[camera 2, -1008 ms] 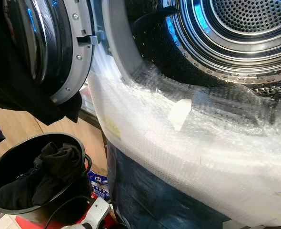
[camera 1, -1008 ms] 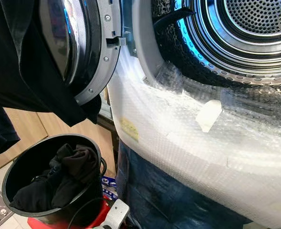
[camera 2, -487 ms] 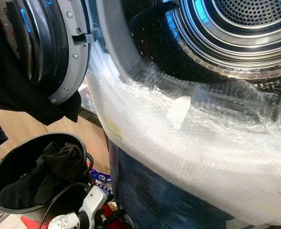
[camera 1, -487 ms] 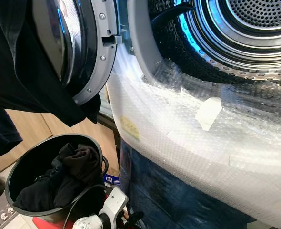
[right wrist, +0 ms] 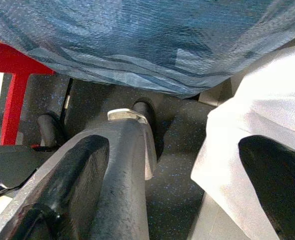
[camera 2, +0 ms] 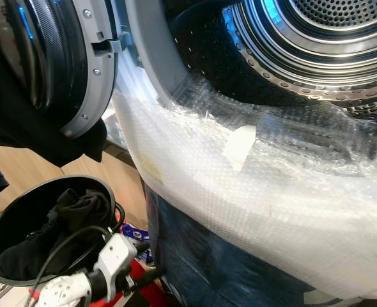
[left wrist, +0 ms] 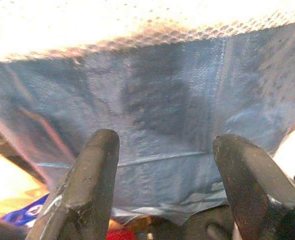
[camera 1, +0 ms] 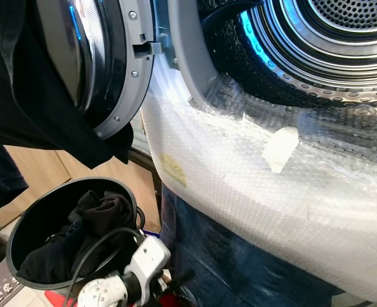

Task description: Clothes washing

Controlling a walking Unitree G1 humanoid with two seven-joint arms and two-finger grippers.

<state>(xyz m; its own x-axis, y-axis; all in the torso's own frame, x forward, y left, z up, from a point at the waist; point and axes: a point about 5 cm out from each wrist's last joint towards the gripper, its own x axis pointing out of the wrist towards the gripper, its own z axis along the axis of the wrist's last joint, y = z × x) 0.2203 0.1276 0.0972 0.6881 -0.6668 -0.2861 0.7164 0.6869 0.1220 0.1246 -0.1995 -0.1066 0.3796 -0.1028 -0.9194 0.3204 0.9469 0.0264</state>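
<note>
the left tool [left wrist: 162, 185] is released, its two black fingers [left wrist: 90, 185] spread wide apart with nothing between them, pointing at the blue wrap [left wrist: 157, 105] that covers the lower front of the washer; a strip of white bubble wrap runs along the far edge of that wrist view. in the eye views the left arm [camera 1: 128, 275] shows low down, white and grey with a black cable looping over it, just beside the bucket [camera 1: 22, 220] and in front of its rim

the right tool [right wrist: 172, 190] is also released, its fingers [right wrist: 80, 170] far apart and empty. it hangs low, looking at the dark speckled floor [right wrist: 175, 165] under the hem of the blue wrap, with a white cloth-like sheet [right wrist: 247, 100] by one finger, a red frame [right wrist: 10, 85] off to the side and a silver arm part running up between the fingers

the clothes [camera 1: 86, 233], black, lie piled in the round black bucket, which stands at the robot's left below the door [camera 1: 112, 64]. the door is swung open, and more black cloth [camera 1: 41, 102] hangs over it, draping down toward the bucket. to the right the steel drum [camera 1: 323, 45] is open, lit blue at its rim. below the opening the washer's front is bound in bubble wrap [camera 1: 252, 185] with a piece of tape [camera 1: 280, 148] stuck on it, and blue wrap below that
</note>
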